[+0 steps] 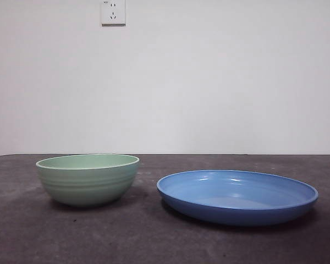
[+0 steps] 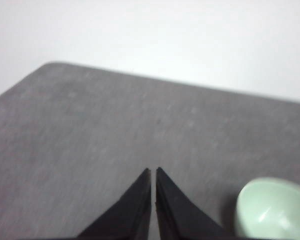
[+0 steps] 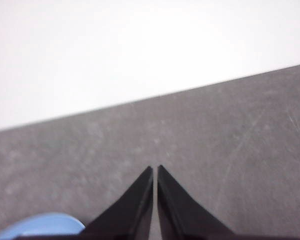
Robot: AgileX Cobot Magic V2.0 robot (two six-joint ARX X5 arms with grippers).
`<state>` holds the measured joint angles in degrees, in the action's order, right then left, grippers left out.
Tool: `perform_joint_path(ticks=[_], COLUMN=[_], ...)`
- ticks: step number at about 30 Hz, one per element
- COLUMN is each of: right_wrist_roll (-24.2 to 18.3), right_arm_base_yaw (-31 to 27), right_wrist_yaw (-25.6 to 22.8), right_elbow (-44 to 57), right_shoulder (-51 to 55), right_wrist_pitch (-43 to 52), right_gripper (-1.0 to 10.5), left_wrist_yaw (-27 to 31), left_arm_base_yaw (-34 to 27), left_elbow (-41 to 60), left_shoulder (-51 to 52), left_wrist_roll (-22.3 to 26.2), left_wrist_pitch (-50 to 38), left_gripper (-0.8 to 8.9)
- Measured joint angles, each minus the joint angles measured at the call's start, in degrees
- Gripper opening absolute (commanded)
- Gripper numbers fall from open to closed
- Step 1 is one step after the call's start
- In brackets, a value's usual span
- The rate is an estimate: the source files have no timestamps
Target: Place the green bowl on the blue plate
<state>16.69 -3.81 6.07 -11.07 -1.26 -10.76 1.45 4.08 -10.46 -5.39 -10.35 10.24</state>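
Observation:
The pale green bowl (image 1: pixel 88 178) with ridged sides stands upright on the dark table, left of centre in the front view. To its right lies the wide blue plate (image 1: pixel 237 196), a small gap apart from the bowl and with nothing on it. Neither arm shows in the front view. My left gripper (image 2: pixel 153 170) is shut above bare tabletop, with the bowl's rim (image 2: pixel 275 210) off to one side of it. My right gripper (image 3: pixel 155 168) is shut too, holding nothing, and an edge of the plate (image 3: pixel 40 226) peeks in beside it.
The dark grey felt-like table (image 1: pixel 154 236) ends at a white wall behind. A white wall socket (image 1: pixel 113 12) sits high on that wall.

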Motion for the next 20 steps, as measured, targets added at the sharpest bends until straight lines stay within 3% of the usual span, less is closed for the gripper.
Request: perform_joint_path(ticks=[4,9,20], right_wrist_roll=[2.1,3.1,2.8], right_arm_base_yaw=[0.0,0.0,0.0], right_wrist_yaw=[1.5,7.1,23.9], right_elbow=[-6.3,-15.9,-32.9], right_shoulder=[-3.1,-9.0,-23.4], right_wrist_pitch=[-4.6,-11.2,-24.2], right_gripper=[0.1,0.1,0.1], left_wrist_yaw=[-1.7,-6.1,-23.9], left_arm_base_yaw=[0.8,1.4,2.6], left_elbow=[-6.3,-17.4,-38.5], left_shoulder=[-5.2,-13.9,-32.1], left_wrist_roll=[-1.8,-2.5,-2.4], left_wrist_pitch=[0.2,4.7,20.6], left_gripper=[0.16,0.17,0.17])
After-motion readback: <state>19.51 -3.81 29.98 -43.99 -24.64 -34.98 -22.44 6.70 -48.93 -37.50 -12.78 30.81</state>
